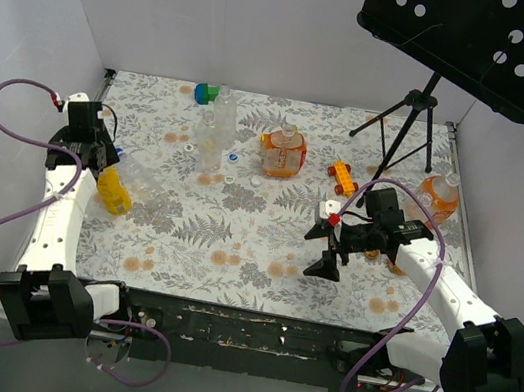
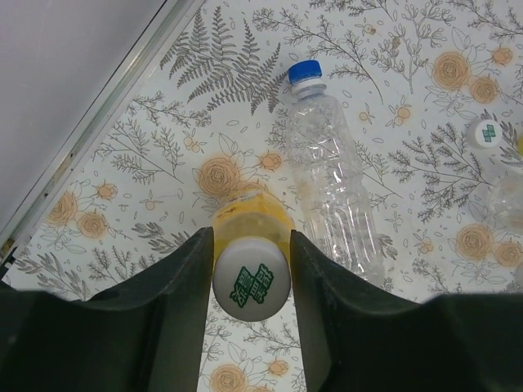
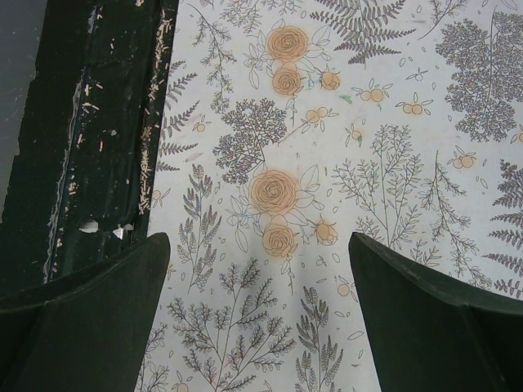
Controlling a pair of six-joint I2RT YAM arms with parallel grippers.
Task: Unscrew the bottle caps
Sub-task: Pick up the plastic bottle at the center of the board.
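White bottle cap [image 2: 251,286] seemingly clamped in left tool [image 2: 251,249]; right tool [image 3: 257,245] wide open.

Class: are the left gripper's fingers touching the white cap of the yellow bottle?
Touching. The left wrist view shows the left gripper with both fingers pressed against the white cap, no gap.

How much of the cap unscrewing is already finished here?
Done: loose caps lie near the standing clear bottles. In hand: the left gripper grips the white cap of the yellow bottle. Left: the lying bottle has its blue cap on; the right gripper is open.
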